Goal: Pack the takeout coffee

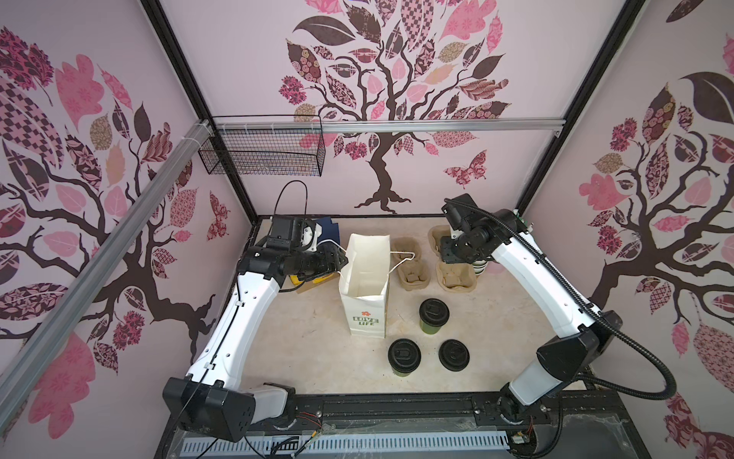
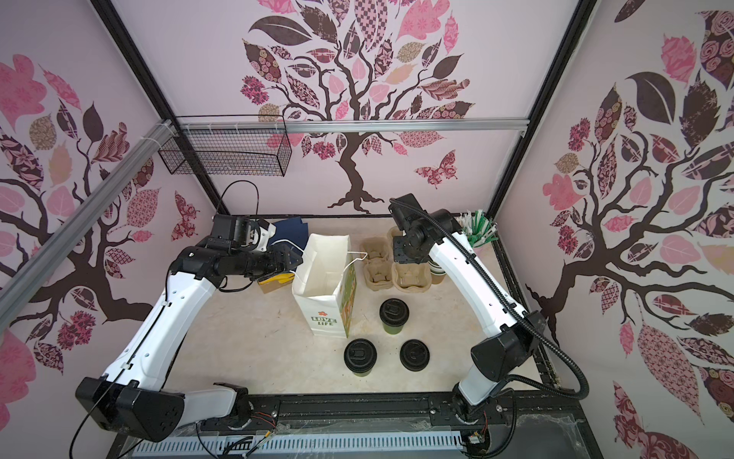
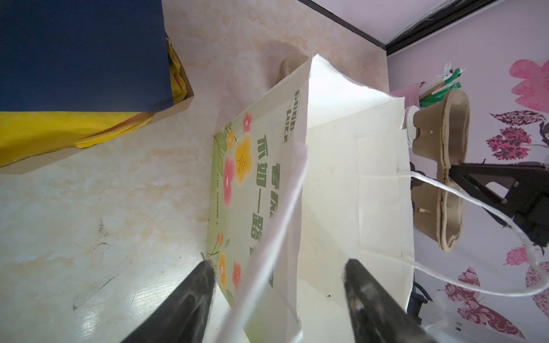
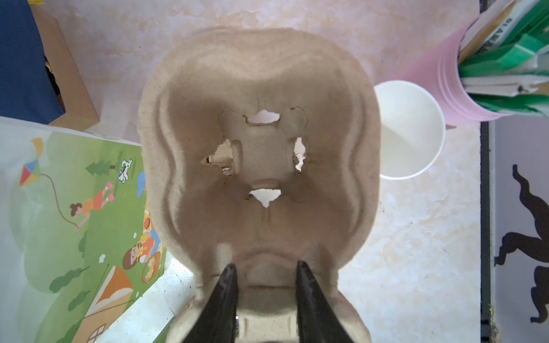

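**Packing station, top and wrist views.** The left fingers [image 3: 194,297] stood apart at the rim of the upright white paper bag [image 1: 362,318]. One finger was outside the bag's flowered side wall, above the counter [image 1: 310,357], and the other was over the open mouth. The rim and a blurred white handle cord [image 3: 282,208] passed loosely between them.

The right fingers [image 4: 225,297] were on the far side of the bag from the left pair. They were closed on the bridge between the two wells of a brown pulp cup carrier [image 4: 261,89]. That carrier hung well above the counter.

Below and beside the right fingers stood an open cup with a white inside [image 4: 410,130] and a pink cup of green-and-white wrapped sticks [image 4: 445,89]. A second carrier [image 1: 409,264] lay between these fingers and the bag.

The takeout coffee comprised a first lidded cup [image 1: 434,314] and a second lidded cup [image 1: 404,355], both olive green under black sip lids. Both stood upright on the counter outside the bag, near its front corner. They were well apart from both pairs of fingers, on the robot-base side of the right pair.

A lone black lid [image 1: 454,355] lay near the second cup. A blue-covered box with yellow contents [image 3: 74,59] sat on the side of the left fingers away from the bag.
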Controlling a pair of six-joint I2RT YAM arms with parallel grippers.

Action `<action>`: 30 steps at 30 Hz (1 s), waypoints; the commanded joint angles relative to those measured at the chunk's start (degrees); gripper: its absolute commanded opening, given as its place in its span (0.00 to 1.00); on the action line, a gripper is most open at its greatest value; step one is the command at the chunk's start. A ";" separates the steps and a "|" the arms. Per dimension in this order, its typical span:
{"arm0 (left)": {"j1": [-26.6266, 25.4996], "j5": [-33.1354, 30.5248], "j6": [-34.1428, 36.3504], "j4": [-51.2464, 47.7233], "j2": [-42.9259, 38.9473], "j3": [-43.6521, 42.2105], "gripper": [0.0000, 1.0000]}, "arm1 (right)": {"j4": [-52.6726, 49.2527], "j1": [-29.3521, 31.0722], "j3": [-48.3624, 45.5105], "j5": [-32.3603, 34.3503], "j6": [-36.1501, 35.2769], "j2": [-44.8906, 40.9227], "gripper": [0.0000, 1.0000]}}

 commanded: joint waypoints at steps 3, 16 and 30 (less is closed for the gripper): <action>-0.90 0.35 1.61 -0.06 1.44 -0.33 0.50 | -3.99 -0.26 0.14 1.09 2.30 -4.24 0.31; -1.99 -1.24 -1.68 1.14 0.84 -2.21 0.13 | -12.67 -0.23 10.48 1.48 1.49 -4.86 0.32; -5.07 -4.50 -16.76 13.87 -4.33 -8.55 0.00 | -12.88 -0.21 23.94 -6.31 3.43 -1.71 0.32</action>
